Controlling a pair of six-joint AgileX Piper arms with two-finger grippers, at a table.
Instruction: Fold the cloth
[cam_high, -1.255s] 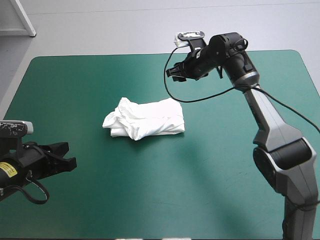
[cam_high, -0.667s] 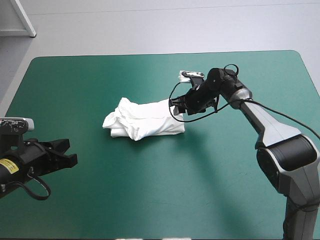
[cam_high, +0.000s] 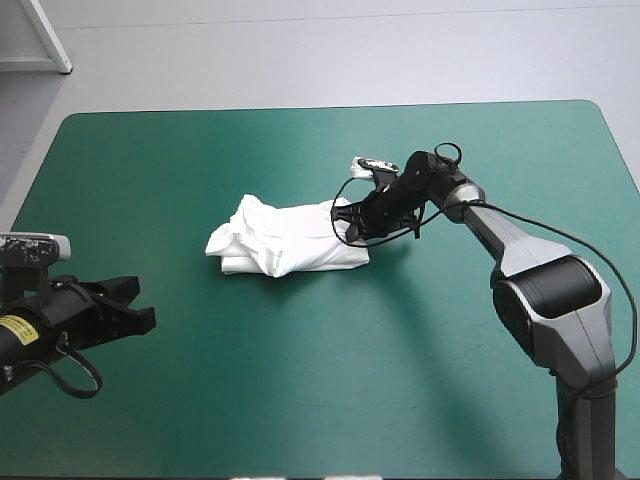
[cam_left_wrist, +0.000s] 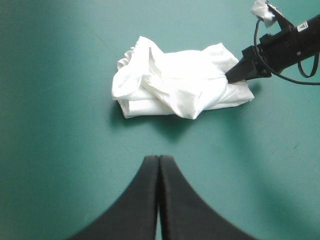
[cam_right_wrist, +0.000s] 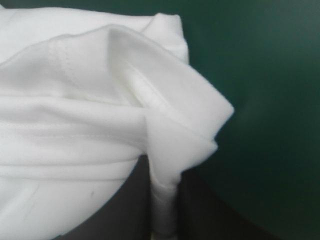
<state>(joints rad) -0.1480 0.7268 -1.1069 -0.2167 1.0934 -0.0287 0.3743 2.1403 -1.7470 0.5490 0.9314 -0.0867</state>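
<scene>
T-shirt (cam_high: 290, 237): white folded bundle on the teal-green cover (cam_high: 450, 380), about 11 o'clock of the table's middle in the high view. Soft cloth in stacked layers. The 9 o'clock end is bunched and rumpled; the 3 o'clock end is flatter, with a squarer corner. Stitched hem lines show close up (cam_right_wrist: 75, 100).

Right gripper (cam_high: 347, 228): at the bundle's 3 o'clock edge, low on the table. Black fingers all but closed, with a narrow fold of the T-shirt pinched between them (cam_right_wrist: 164, 192). From the left wrist its tip touches the bundle's edge (cam_left_wrist: 232, 76).

Left gripper (cam_left_wrist: 159, 159): fingers pressed together in one pointed arch, nothing in them. It hangs over bare cover at 8 o'clock of the T-shirt (cam_left_wrist: 175, 85), well apart (cam_high: 135, 318).

Yellow label (cam_high: 14, 334) on the left arm; writing too small to read.
</scene>
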